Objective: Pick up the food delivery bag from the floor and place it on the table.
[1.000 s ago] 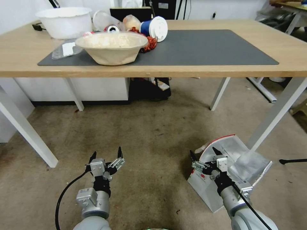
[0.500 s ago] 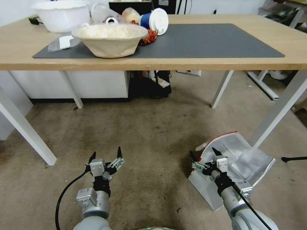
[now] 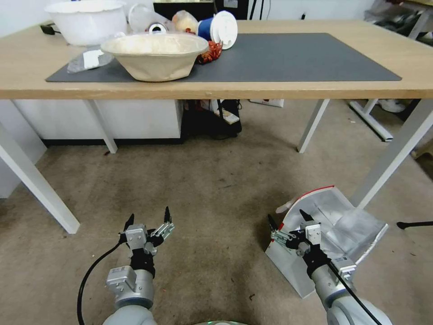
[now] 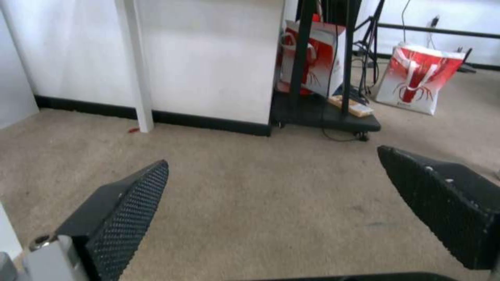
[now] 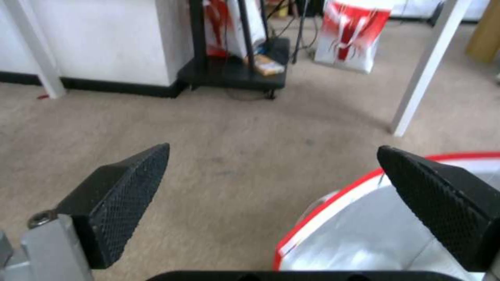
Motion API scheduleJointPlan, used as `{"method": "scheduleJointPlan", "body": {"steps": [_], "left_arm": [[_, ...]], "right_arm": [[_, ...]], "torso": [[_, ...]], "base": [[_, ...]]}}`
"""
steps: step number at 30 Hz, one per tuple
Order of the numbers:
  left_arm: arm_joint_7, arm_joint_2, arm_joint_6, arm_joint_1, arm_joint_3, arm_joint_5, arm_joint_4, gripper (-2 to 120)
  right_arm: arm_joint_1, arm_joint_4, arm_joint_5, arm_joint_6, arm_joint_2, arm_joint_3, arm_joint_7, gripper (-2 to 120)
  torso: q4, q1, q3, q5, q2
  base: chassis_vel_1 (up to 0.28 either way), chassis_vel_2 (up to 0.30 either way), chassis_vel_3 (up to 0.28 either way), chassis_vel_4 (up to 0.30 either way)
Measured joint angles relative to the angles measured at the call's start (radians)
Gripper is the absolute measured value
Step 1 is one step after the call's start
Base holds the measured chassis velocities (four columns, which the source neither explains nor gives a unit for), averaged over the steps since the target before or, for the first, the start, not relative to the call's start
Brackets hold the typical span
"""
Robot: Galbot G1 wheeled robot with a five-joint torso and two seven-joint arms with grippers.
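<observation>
Right gripper (image 3: 287,222), fingers spread wide and empty, hovers at the near rim of the food delivery bag (image 3: 343,225) standing open on the floor (image 3: 216,189), which looks light, soft-walled and crinkly, best taken by its stiffer red-trimmed rim.

No text, brand name or number can be read anywhere. The food delivery bag (image 3: 293,266) on the floor carries a small round red logo on its white side, too small to make out. Behind the table (image 3: 27,67), two red-and-white paper bags (image 4: 416,78) show a red crayfish-like drawing, with no legible lettering on either.
</observation>
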State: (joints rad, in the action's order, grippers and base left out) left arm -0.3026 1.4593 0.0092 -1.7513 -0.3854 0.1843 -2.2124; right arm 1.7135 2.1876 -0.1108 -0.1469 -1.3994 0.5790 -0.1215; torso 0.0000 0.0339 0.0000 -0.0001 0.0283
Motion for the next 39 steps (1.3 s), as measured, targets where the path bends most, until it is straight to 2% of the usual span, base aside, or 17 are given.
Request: {"method": "scheduleJointPlan", "body": {"steps": [4, 8, 11, 12, 15, 16, 19, 26, 32, 39], "left_arm": [[0.0, -0.006, -0.006, -0.001, -0.006, 0.002, 0.0, 100], [-0.004, -0.012, -0.007, -0.002, -0.01, 0.002, -0.002, 100], [-0.006, -0.014, -0.008, -0.003, -0.011, 0.003, -0.005, 100], [-0.006, -0.014, -0.008, -0.003, -0.011, 0.003, -0.005, 100], [-0.006, -0.014, -0.007, 0.0, -0.01, 0.003, -0.005, 100], [-0.006, -0.014, -0.007, 0.0, -0.01, 0.003, -0.005, 100], [-0.005, -0.013, -0.007, 0.002, -0.009, 0.003, -0.002, 100], [-0.005, -0.017, -0.007, 0.004, -0.007, 0.003, 0.012, 100], [-0.004, -0.017, -0.007, 0.011, -0.004, 0.002, 0.019, 100], [-0.001, -0.017, -0.005, 0.018, -0.002, -0.002, 0.028, 100]], "right_arm": [[-0.003, 0.007, 0.007, 0.006, 0.004, 0.013, 0.022, 100], [-0.006, 0.017, 0.026, -0.011, 0.013, 0.039, 0.088, 100], [-0.006, 0.055, 0.042, -0.092, 0.029, 0.078, 0.192, 100], [-0.006, 0.055, 0.042, -0.092, 0.029, 0.078, 0.192, 100], [-0.023, 0.077, 0.046, -0.203, 0.041, 0.137, 0.306, 100], [-0.023, 0.077, 0.046, -0.203, 0.041, 0.137, 0.306, 100], [-0.053, 0.017, 0.04, -0.241, 0.057, 0.232, 0.366, 100], [-0.079, -0.073, -0.054, -0.296, 0.096, 0.341, 0.413, 100], [-0.127, -0.137, -0.117, -0.332, 0.124, 0.364, 0.42, 100], [-0.238, -0.269, -0.161, -0.383, 0.185, 0.274, 0.433, 100]], "torso": [[0.0, 0.0, 0.0, 0.0, 0.001], [0.0, 0.0, 0.0, 0.0002, 0.002], [0.0, 0.001, 0.0, -0.0001, 0.003], [0.0, 0.001, 0.0, -0.0001, 0.003], [-0.0001, 0.001, 0.0, 0.0, 0.003], [-0.0001, 0.001, 0.0, 0.0, 0.003], [0.0, 0.001, 0.0, 0.0006, 0.004], [0.0, 0.001, 0.0, 0.0001, 0.005], [-0.0001, 0.001, 0.0, 0.0001, 0.005], [0.0002, 0.001, 0.0, 0.0003, 0.005]], "base": [[0.0, 0.0, 0.0, 0.0], [0.0, 0.0, 0.0, 0.0], [0.0, 0.0, 0.0, 0.0], [0.0, 0.0, 0.0, 0.0], [0.0, 0.0, 0.0, 0.0], [0.0, 0.0, 0.0, 0.0], [0.0, 0.0, 0.0, 0.0], [0.0, 0.0, 0.0, 0.0], [0.0, 0.0, 0.0, 0.0], [0.0, 0.0, 0.0, 0.0]]}}
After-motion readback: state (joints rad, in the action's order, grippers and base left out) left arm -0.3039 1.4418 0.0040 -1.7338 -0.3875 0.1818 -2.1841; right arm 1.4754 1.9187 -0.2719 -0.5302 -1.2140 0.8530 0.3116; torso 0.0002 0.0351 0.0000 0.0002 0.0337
